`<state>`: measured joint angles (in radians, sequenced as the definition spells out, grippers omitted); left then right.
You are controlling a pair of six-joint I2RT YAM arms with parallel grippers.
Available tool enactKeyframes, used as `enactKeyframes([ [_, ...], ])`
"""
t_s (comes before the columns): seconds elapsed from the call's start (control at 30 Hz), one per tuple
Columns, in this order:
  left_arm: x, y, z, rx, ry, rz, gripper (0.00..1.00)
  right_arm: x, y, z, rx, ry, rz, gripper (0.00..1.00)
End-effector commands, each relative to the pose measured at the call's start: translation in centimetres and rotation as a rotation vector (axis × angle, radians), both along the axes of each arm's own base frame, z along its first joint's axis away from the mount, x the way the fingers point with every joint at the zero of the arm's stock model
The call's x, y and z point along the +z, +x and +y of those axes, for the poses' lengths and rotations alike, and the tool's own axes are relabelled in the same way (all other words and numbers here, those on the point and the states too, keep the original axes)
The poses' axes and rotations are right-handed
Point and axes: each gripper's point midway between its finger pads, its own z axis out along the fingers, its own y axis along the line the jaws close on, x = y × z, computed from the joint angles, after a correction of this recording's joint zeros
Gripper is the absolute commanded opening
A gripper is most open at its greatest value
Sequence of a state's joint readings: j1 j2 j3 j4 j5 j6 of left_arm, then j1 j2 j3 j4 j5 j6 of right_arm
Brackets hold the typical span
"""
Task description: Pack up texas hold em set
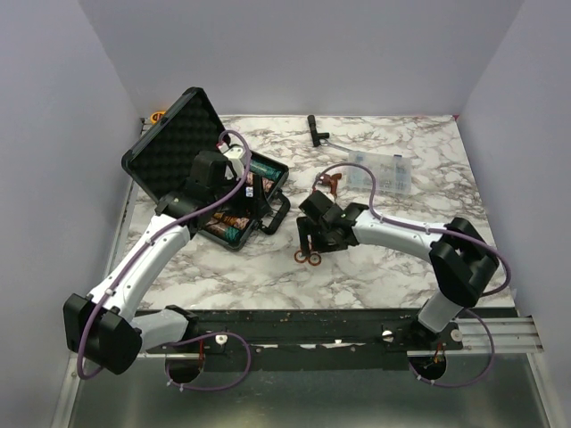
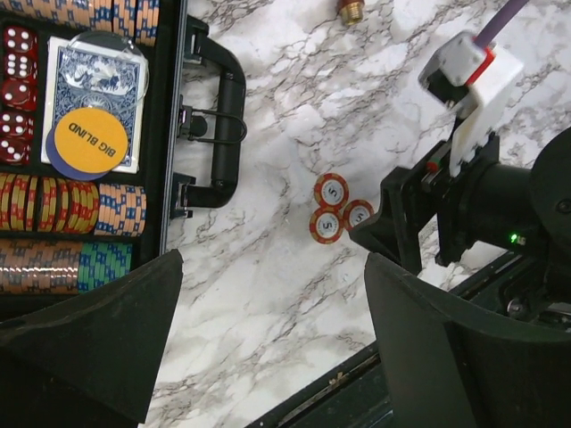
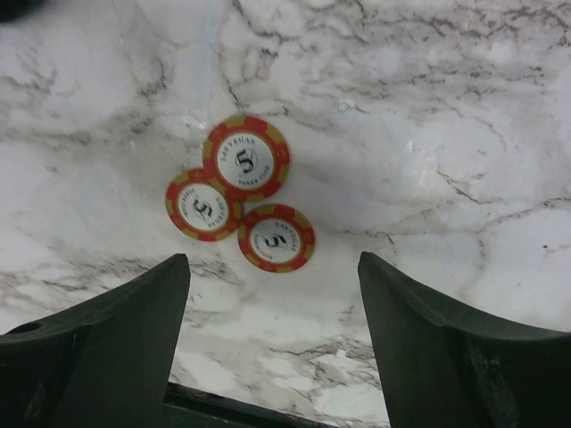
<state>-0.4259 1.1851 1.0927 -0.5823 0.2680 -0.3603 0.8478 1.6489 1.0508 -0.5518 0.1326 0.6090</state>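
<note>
I'm standing in a robotics lab cell: plain grey panels [image 1: 294,53] are boxing in a marble-patterned tabletop [image 1: 375,276], and two cabled robot arms [image 1: 147,263] are sitting bolted to a metal rail [image 1: 504,332] at its edge.

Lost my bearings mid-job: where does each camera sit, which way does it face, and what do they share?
Top external: above and behind the arms, looking down on the marble table, open briefcase and clear box; left arm and right arm show, bases at bottom.
Left wrist: over the briefcase's handle side, facing down; open left gripper at bottom, right arm at right.
Right wrist: facing down at three red chips; open right gripper at bottom.
Shared: all three views show those chips.
</note>
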Motion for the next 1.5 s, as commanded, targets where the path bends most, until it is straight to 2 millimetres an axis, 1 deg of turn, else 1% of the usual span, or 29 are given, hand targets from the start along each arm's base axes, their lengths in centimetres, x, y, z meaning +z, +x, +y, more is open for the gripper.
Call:
enactKeyframes([
  [0.0, -0.3, -0.2, 1.0, 0.019, 0.029, -0.045, 0.83, 0.1, 1.6, 0.9, -0.141, -0.013, 0.003, 0.78],
  [0.1, 0.1, -0.1, 1.8, 0.038, 0.056, -0.074, 0.83, -0.5, 2.4, 1.7, -0.233, -0.024, 0.033, 0.77],
  [0.17, 0.4, -0.1, 2.1, 0.044, 0.068, -0.085, 0.83, -1.1, 2.7, 2.1, -0.265, -0.039, 0.055, 0.77],
  [0.27, 0.6, -0.2, 2.3, 0.043, 0.069, -0.096, 0.83, -1.4, 3.0, 2.8, -0.303, -0.033, 0.076, 0.75],
  [0.33, 0.7, -0.4, 2.3, 0.039, 0.066, -0.097, 0.83, -1.7, 3.1, 2.7, -0.331, -0.059, 0.081, 0.74],
  [0.4, 0.8, -0.4, 2.4, 0.038, 0.064, -0.102, 0.83, -2.1, 3.2, 1.8, -0.387, -0.120, 0.085, 0.71],
  [0.43, 1.0, -0.5, 2.4, 0.037, 0.062, -0.107, 0.83, -2.6, 3.1, 1.6, -0.387, -0.143, 0.097, 0.68],
  [0.47, 1.1, -0.5, 2.4, 0.037, 0.061, -0.112, 0.83, -3.0, 2.9, 1.7, -0.384, -0.158, 0.109, 0.66],
  [0.53, 1.3, -0.6, 2.4, 0.035, 0.057, -0.116, 0.83, -3.4, 2.9, 1.9, -0.382, -0.164, 0.115, 0.64],
  [0.7, 1.4, -0.8, 2.4, 0.022, 0.052, -0.120, 0.83, -3.8, 3.1, 1.8, -0.395, -0.208, 0.103, 0.61],
  [0.77, 1.5, -0.9, 2.5, 0.025, 0.056, -0.122, 0.83, -4.0, 3.0, 1.6, -0.399, -0.230, 0.103, 0.58],
  [0.97, 1.8, -1.0, 2.5, 0.024, 0.050, -0.132, 0.83, -4.8, 2.3, 1.5, -0.388, -0.265, 0.118, 0.55],
  [1.07, 1.8, -0.9, 2.6, 0.025, 0.049, -0.132, 0.83, -5.2, 2.2, 1.4, -0.386, -0.277, 0.125, 0.47],
  [1.13, 1.6, -0.9, 2.5, 0.023, 0.050, -0.127, 0.83, -5.1, 2.3, 1.5, -0.388, -0.270, 0.120, 0.46],
  [1.2, 1.5, -0.9, 2.5, 0.022, 0.052, -0.125, 0.83, -5.0, 2.4, 1.6, -0.394, -0.258, 0.111, 0.40],
  [1.27, 1.3, -0.9, 2.5, 0.024, 0.055, -0.119, 0.83, -4.7, 2.6, 1.8, -0.395, -0.237, 0.095, 0.38],
  [1.47, 0.5, -0.7, 2.0, 0.016, 0.042, -0.084, 0.83, -3.5, 3.8, 3.0, -0.367, -0.135, 0.027, 0.24],
])
